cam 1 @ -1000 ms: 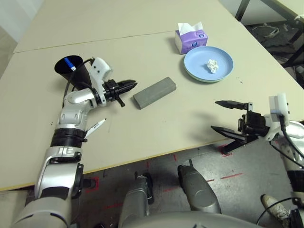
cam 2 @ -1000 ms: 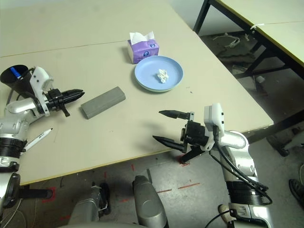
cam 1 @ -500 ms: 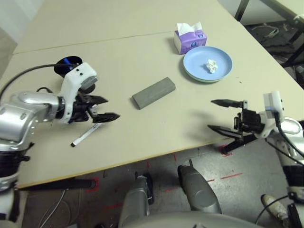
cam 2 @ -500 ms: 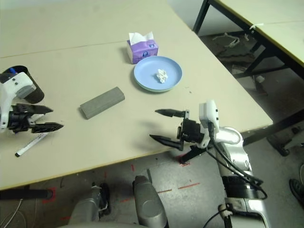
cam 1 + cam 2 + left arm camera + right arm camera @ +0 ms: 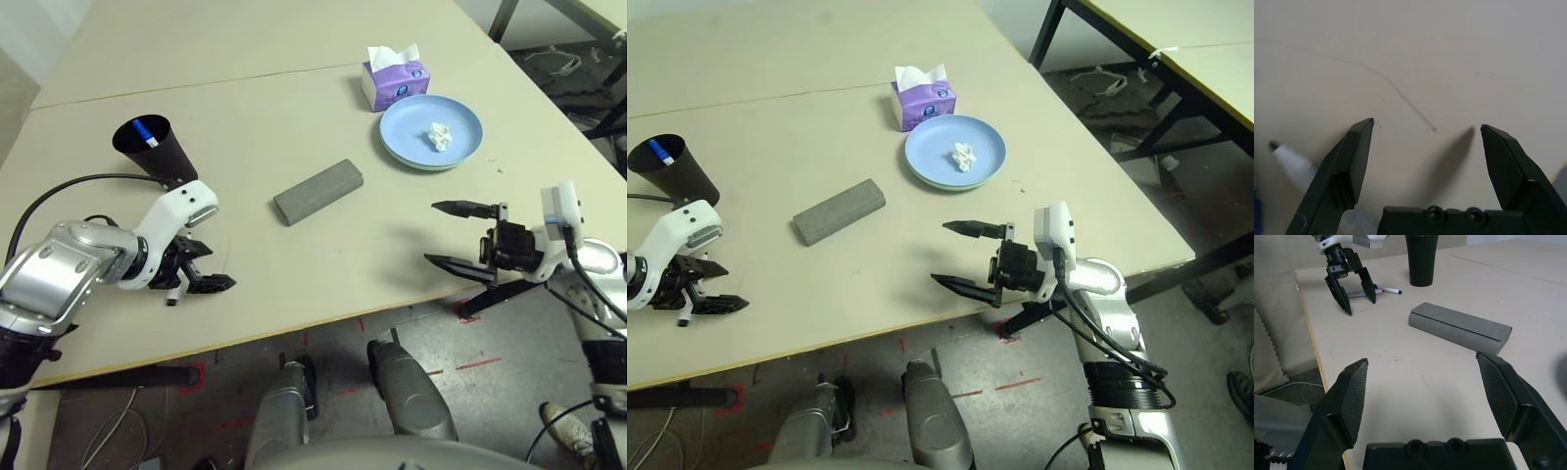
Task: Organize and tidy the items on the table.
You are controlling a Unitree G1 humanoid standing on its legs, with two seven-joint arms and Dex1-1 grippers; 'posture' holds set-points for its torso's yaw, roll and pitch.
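My left end effector (image 5: 201,277) points down over the bench (image 5: 245,117) close to its near edge, fingers spread and empty. A marker (image 5: 1373,292) lies just behind it, mostly hidden under the hand in the head views. Beyond it stands a black cup (image 5: 149,147) with a blue-capped marker (image 5: 143,131) inside, only its tip showing. To its right, the grey case (image 5: 318,191) lies on open bench, bare surface all around. Farther right sit the purple tissue box (image 5: 393,80) and the blue plate (image 5: 431,132) holding a crumpled tissue (image 5: 437,136). My right end effector (image 5: 453,235) hangs level at the near edge, spread wide, empty, its lower finger past the edge.
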